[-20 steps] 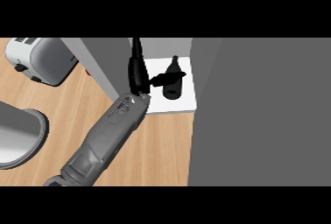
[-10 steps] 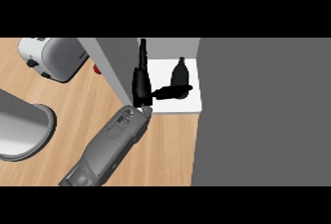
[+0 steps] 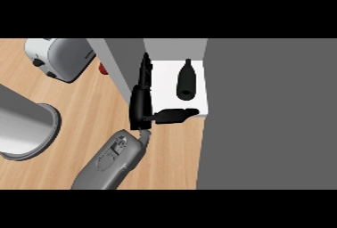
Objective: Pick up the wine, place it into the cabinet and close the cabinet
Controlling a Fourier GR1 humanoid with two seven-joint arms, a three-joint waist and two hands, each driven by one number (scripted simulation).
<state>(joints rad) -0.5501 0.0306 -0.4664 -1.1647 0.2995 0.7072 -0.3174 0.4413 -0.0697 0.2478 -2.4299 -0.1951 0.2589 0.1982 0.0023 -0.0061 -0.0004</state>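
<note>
head view: our hand [image 3: 140,104] shows straight, spread fingers [image 3: 145,73], holding nothing. wine [image 3: 186,81] lies on its side just beside them inside the cabinet [image 3: 201,67]. we judge a sideways sweep could roll it.

Toaster [image 3: 60,58] upper left on wooden counter [image 3: 85,111] (grey pot [image 3: 23,129] below).

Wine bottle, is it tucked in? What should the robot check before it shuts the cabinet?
1. Wine bottle on the white shelf: ok.
2. Left hand apart from the bottle, fingers straight: ok.
3. Left hand out of the cabinet: not ok, its thumb lies over the shelf's front edge.
4. Cabinet shut: not ok, the shelf shows.
5. Bottle standing steady: not ok, it lies on its side.
</note>
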